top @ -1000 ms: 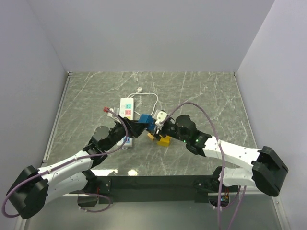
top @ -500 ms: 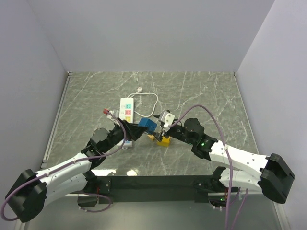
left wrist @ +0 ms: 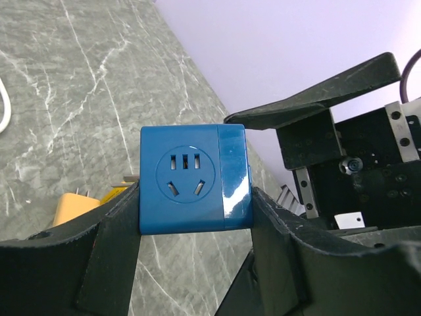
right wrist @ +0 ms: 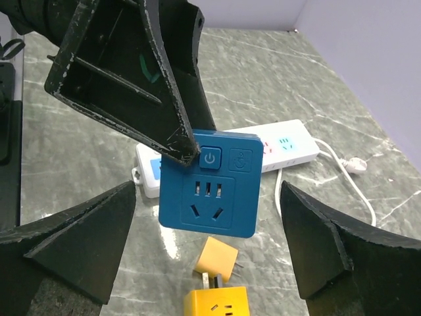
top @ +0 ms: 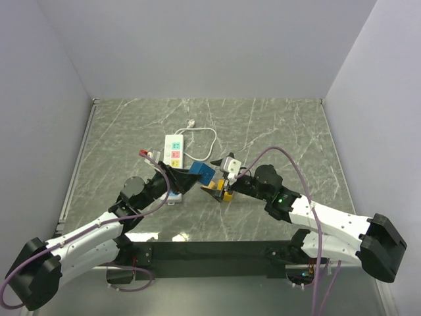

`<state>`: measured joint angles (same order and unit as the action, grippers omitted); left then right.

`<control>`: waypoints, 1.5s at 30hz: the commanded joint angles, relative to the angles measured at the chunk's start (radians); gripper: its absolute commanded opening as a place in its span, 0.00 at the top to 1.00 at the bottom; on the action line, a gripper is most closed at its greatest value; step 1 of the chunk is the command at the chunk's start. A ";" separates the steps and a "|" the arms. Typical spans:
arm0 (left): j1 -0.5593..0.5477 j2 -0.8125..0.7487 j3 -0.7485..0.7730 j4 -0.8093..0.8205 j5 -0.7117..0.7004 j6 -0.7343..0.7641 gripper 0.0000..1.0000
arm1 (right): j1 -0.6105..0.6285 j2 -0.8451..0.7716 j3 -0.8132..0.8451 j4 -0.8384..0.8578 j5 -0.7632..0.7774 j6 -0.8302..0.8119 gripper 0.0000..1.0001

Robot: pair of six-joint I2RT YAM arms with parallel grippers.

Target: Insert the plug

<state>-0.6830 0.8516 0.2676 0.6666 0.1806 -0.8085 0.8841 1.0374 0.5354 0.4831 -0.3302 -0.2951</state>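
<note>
Right wrist: blue socket cube faces the camera squarely, perhaps slightly tilted.

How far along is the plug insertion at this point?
Done: left gripper holds the blue socket cube. In hand: right gripper open, empty, facing it. Remaining: the yellow plug lies on the table, not grabbed or inserted.

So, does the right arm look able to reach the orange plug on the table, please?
Probably yes: the right gripper is open and empty, and the orange plug lies uncovered below it. The blue socket cube in the left gripper hangs close by, so room looks tight.
</note>
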 commanded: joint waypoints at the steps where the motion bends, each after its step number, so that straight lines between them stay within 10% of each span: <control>1: 0.003 -0.016 0.016 0.071 0.036 -0.018 0.99 | 0.006 0.021 0.018 0.017 0.000 0.016 0.04; 26: 0.003 0.046 -0.014 0.211 0.097 -0.086 0.99 | 0.009 0.111 0.058 0.111 -0.033 0.014 0.19; 32: 0.003 0.047 -0.019 0.220 0.102 -0.086 0.99 | 0.013 0.157 0.107 0.057 -0.062 0.013 0.42; 36: 0.003 0.055 -0.024 0.218 0.097 -0.078 0.99 | 0.013 0.174 0.135 0.026 -0.070 0.010 0.88; 40: 0.013 0.037 -0.039 0.182 0.066 -0.063 0.99 | 0.012 0.181 0.164 -0.012 0.008 -0.001 1.00; 45: 0.068 -0.055 -0.083 0.114 0.053 -0.054 0.53 | -0.037 0.182 0.195 -0.049 0.019 -0.006 1.00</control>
<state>-0.6434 0.8642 0.2092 0.7734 0.2111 -0.8936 0.8810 1.2251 0.6601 0.4301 -0.3412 -0.3157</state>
